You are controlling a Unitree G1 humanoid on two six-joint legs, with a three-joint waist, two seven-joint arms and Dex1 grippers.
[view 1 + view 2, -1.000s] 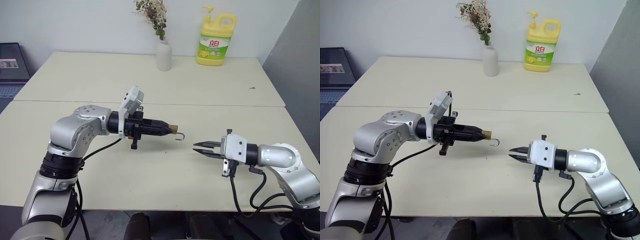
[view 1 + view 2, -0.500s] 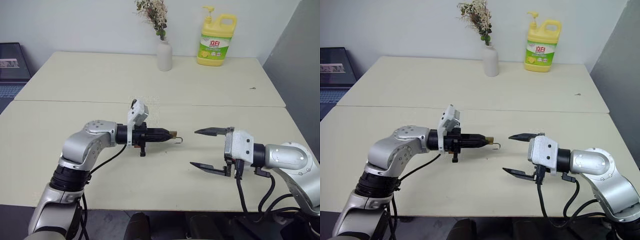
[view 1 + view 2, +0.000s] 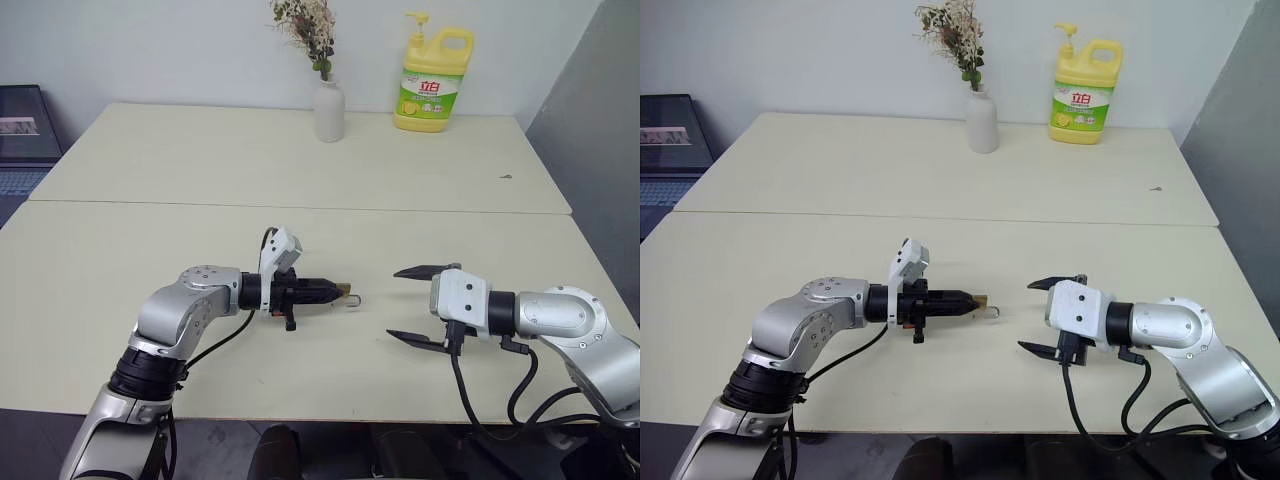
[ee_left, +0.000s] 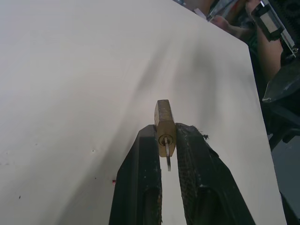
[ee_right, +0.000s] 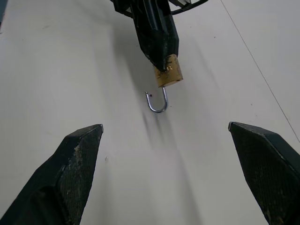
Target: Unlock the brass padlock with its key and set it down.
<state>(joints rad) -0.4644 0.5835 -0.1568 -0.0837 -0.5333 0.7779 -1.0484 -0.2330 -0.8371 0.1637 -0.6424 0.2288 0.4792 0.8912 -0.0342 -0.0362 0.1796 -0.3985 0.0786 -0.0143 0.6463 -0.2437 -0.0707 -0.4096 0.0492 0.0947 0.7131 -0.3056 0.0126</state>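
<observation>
- Left gripper (image 3: 338,291) pinches the brass padlock (image 5: 168,70) just above the table (image 3: 200,160); its shackle (image 5: 157,102) hangs sprung, so unlocking looks done.
- Right gripper (image 3: 415,303) gapes wide, empty; setting down remains.

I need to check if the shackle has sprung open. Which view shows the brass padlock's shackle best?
The right wrist view: the shackle hangs as an open hook from the brass padlock, held by the left gripper. The left wrist view shows the keyway end; the eye views show it tiny.
</observation>
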